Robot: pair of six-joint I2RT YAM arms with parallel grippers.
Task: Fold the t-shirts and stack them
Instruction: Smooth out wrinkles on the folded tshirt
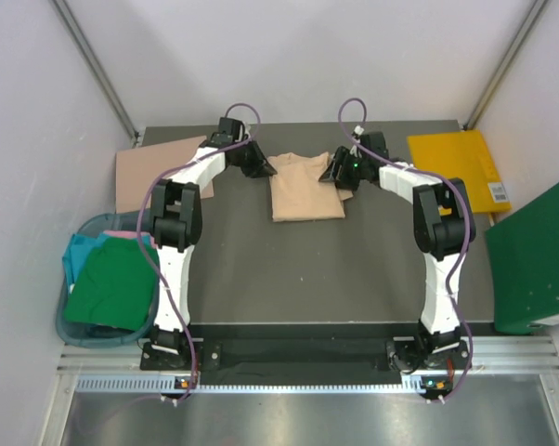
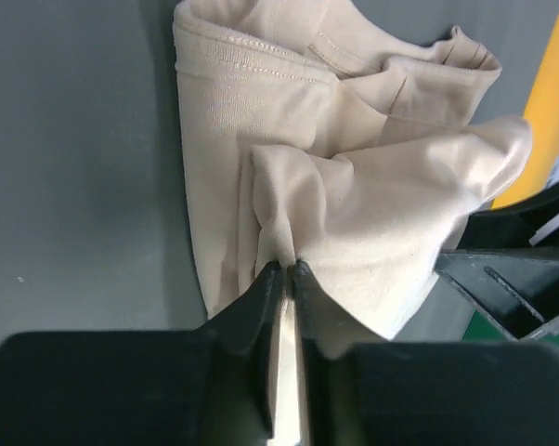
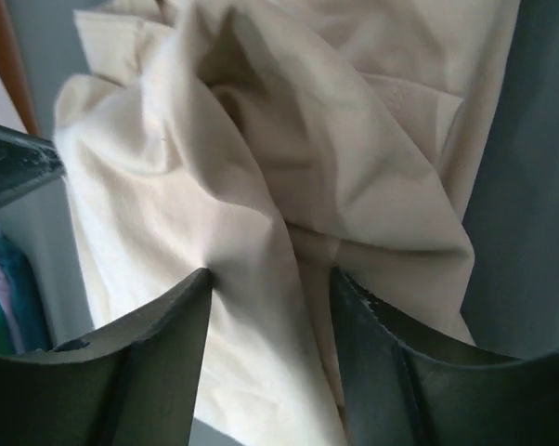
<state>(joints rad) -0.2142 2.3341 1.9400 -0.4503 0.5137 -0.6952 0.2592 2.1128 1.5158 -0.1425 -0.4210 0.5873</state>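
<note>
Here, we find the beige t-shirt (image 1: 305,190) partly folded and rumpled at the far middle of the table (image 1: 307,279). The left gripper (image 2: 287,269) pinches a fold of it, jaws narrow. The right gripper (image 3: 270,283) straddles bunched cloth, jaws apart.

From overhead you cannot see either tool's fingertips. The left tool (image 1: 265,167) and right tool (image 1: 334,175) are dark lumps at the beige t-shirt (image 1: 305,195), too small for you to read the jaws. Your left arm (image 1: 179,218) covers one side of the tan cloth (image 1: 148,172) and part of the basket (image 1: 66,321). There the green t-shirt (image 1: 112,288) buries all but slivers of the pink t-shirt (image 1: 122,235) and teal t-shirt (image 1: 78,255). The green board (image 1: 539,260) runs off the right edge. The label (image 1: 499,192) on the yellow sheet (image 1: 447,158) is too small to read. In the left wrist view the frame's edge cuts the right tool. In the right wrist view a teal and pink blur (image 3: 10,297) is too soft to name.
</note>
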